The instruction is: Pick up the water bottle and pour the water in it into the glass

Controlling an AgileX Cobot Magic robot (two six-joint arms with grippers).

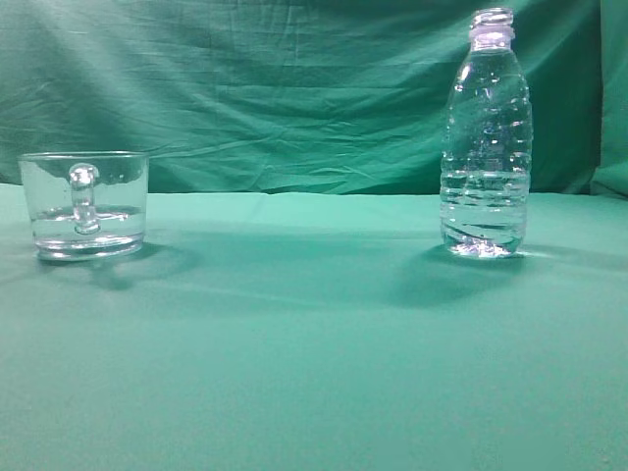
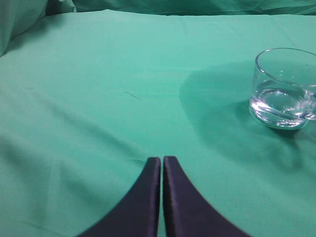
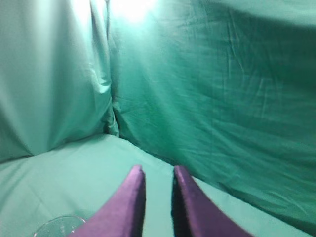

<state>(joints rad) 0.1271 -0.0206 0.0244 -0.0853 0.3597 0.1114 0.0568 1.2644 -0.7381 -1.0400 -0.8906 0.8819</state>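
Nothing grasped yet: water bottle (image 1: 486, 137) upright at right, glass (image 1: 84, 204) far left. Left pincer (image 2: 161, 160) pressed together, right pincer (image 3: 159, 173) narrowly parted, both empty.

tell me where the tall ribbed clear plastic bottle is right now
In the exterior view the tall ribbed clear plastic bottle stands upright on the right of the green cloth-covered table, well apart from the short clear glass mug at the left, with no gripper touching it.

No writing, label, brand or number can be read on anything in these views.
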